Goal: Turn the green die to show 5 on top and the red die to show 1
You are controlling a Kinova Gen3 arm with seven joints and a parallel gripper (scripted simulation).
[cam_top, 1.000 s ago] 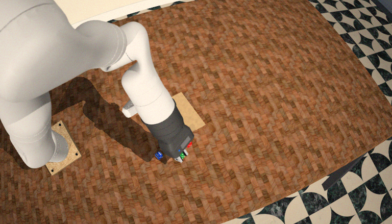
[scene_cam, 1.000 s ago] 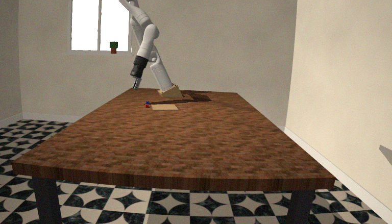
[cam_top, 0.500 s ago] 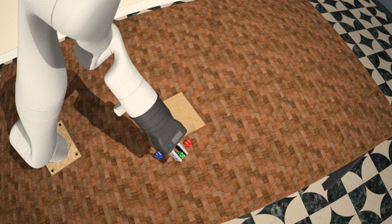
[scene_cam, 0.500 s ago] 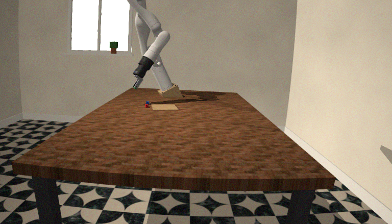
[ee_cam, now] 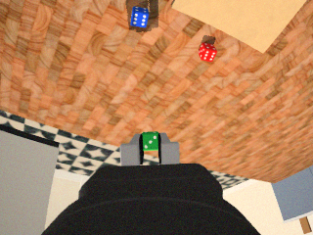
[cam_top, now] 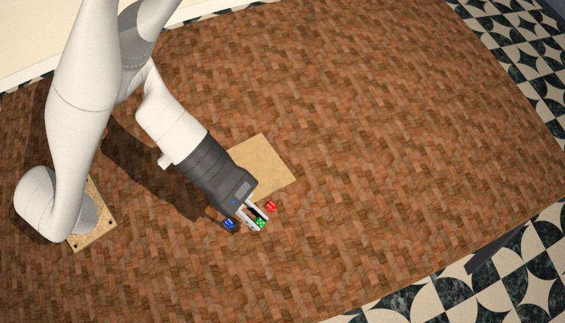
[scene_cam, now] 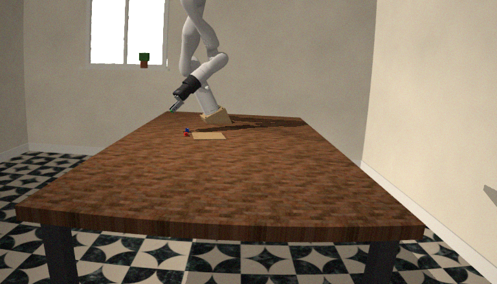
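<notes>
My gripper (cam_top: 261, 224) (scene_cam: 171, 110) (ee_cam: 151, 144) is shut on the green die (cam_top: 260, 221) (ee_cam: 151, 140) and holds it high above the table, tilted. The die's face toward the wrist camera shows three pips in a diagonal. The red die (cam_top: 271, 207) (scene_cam: 186, 134) (ee_cam: 207, 52) lies on the table just off the mat's edge, with several pips showing; its top number is hard to tell. The blue die (cam_top: 229, 223) (scene_cam: 187, 129) (ee_cam: 140, 17) lies on the table off the mat and shows six pips in the wrist view. The tan mat (cam_top: 266, 161) (scene_cam: 208, 135) (ee_cam: 245, 20) lies flat.
The wooden table (cam_top: 374, 115) (scene_cam: 227, 178) extends far beyond the mat. The arm's base block (cam_top: 104, 219) (scene_cam: 216, 118) stands at the left in the top view. The arm's shadow falls across the table by the blue die.
</notes>
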